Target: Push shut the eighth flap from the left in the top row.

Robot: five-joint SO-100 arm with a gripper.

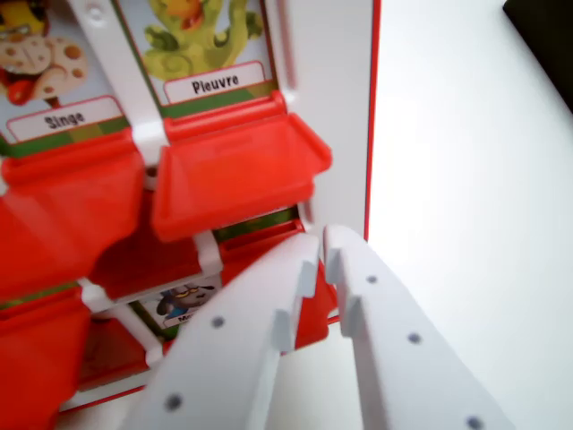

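At the bottom of the wrist view, the white hand (320,246) has its fingers nearly together, holding nothing. Just beyond its tips, up and toward the wrist view's left, the red flap (237,175) under the "Pieuvre" card (201,40) juts out, its long axis crosswise, at the board's right edge (369,116).

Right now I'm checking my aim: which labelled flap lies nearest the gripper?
The Pieuvre flap, at the board's right edge. Its red tray sits just above the gripper tips; the Singe flap lies further left.

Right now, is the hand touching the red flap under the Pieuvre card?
Cannot tell. In the wrist view the hand has its tips just below the red flap, overlapping the board, with neither contact nor gap showing plainly.
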